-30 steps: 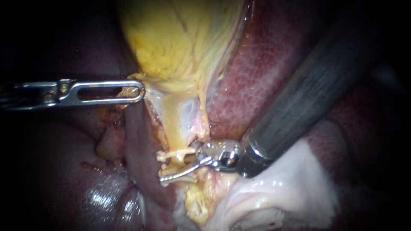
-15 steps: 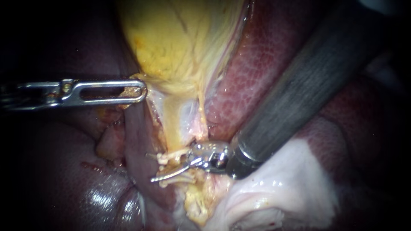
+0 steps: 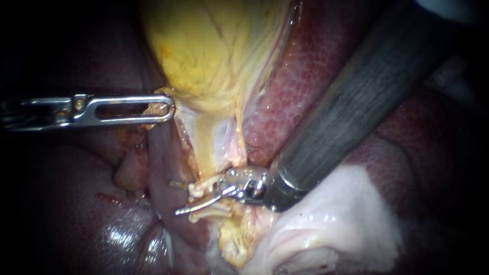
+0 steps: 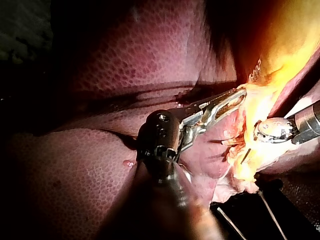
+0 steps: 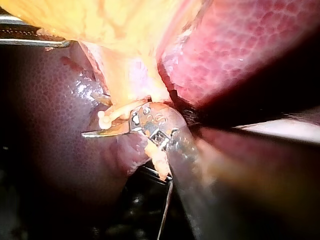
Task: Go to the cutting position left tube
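The yellow gallbladder point(image 3: 214, 51) hangs in the middle of the endoscope view. My left instrument point(image 3: 170, 108) comes in level from the left, its slotted jaws shut on the gallbladder's lower left edge point(image 4: 250, 95). Below the gallbladder's neck, thin pale clips sit crosswise on the tube. My right instrument point(image 3: 191, 199) comes down from the upper right and its thin blades point left across the tube. The blades stand open: the lower one point(image 3: 201, 204) shows bare under a pale clip point(image 5: 112, 116), the upper one is mostly hidden behind it.
Red mottled liver point(image 3: 305, 86) lies right of the gallbladder and dark liver point(image 3: 76, 203) to the left. White fatty tissue point(image 3: 331, 224) sits under the right shaft point(image 3: 356, 102), which covers much of the right side. Yellow fat point(image 3: 234, 239) lies below the clips.
My right instrument has slid left along the clips, its lower blade tip now further past them. My left instrument keeps its hold and has barely moved.
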`<state>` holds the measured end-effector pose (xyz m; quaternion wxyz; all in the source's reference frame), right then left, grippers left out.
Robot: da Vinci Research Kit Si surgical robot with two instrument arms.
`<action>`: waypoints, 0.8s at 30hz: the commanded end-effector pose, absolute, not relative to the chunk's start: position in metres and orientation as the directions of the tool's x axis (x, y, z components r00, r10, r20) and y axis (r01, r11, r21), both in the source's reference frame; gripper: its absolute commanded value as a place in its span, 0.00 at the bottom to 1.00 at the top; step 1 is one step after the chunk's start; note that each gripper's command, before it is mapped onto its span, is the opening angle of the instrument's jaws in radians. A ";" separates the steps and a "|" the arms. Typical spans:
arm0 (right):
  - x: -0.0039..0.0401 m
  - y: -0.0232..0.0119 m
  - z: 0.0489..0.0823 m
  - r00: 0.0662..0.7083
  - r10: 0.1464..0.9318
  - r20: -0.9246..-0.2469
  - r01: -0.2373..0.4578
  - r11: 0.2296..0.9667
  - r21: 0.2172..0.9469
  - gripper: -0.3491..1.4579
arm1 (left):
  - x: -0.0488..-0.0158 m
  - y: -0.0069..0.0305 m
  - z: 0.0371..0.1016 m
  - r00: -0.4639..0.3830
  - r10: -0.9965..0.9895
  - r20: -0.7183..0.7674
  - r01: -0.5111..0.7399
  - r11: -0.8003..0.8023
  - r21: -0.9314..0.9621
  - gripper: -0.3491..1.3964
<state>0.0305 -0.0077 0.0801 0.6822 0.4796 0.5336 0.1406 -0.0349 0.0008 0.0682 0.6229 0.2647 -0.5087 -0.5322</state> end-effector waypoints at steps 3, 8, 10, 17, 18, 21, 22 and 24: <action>0.0305 -0.0077 0.0802 0.392 0.703 -0.593 0.322 0.499 0.804 0.93 | -0.0349 0.0008 0.0682 -0.084 -0.932 0.352 0.393 0.294 0.871 0.00; 0.0305 -0.0076 0.0804 0.388 0.705 -0.594 0.313 0.505 0.804 0.89 | -0.0349 0.0008 0.0681 -0.084 -0.932 0.352 0.393 0.294 0.871 0.00; 0.0296 -0.0077 0.0804 0.418 0.684 -0.597 0.360 0.479 0.801 0.37 | -0.0348 0.0008 0.0681 -0.084 -0.932 0.352 0.393 0.294 0.871 0.00; 0.0292 -0.0079 0.0817 0.444 0.652 -0.615 0.364 0.496 0.788 0.00 | -0.0346 0.0007 0.0679 -0.084 -0.932 0.352 0.394 0.293 0.871 0.00; 0.0293 -0.0079 0.0817 0.444 0.652 -0.615 0.364 0.496 0.789 0.00 | -0.0346 0.0007 0.0679 -0.084 -0.932 0.351 0.394 0.293 0.871 0.00; 0.0294 -0.0079 0.0816 0.444 0.652 -0.614 0.364 0.496 0.789 0.00 | -0.0346 0.0008 0.0678 -0.084 -0.933 0.351 0.394 0.293 0.871 0.00; 0.0294 -0.0079 0.0816 0.444 0.652 -0.614 0.363 0.496 0.789 0.00 | -0.0346 0.0008 0.0678 -0.084 -0.933 0.351 0.394 0.292 0.871 0.00; 0.0294 -0.0078 0.0817 0.444 0.652 -0.614 0.363 0.496 0.789 0.00 | -0.0346 0.0008 0.0678 -0.084 -0.933 0.351 0.394 0.292 0.871 0.00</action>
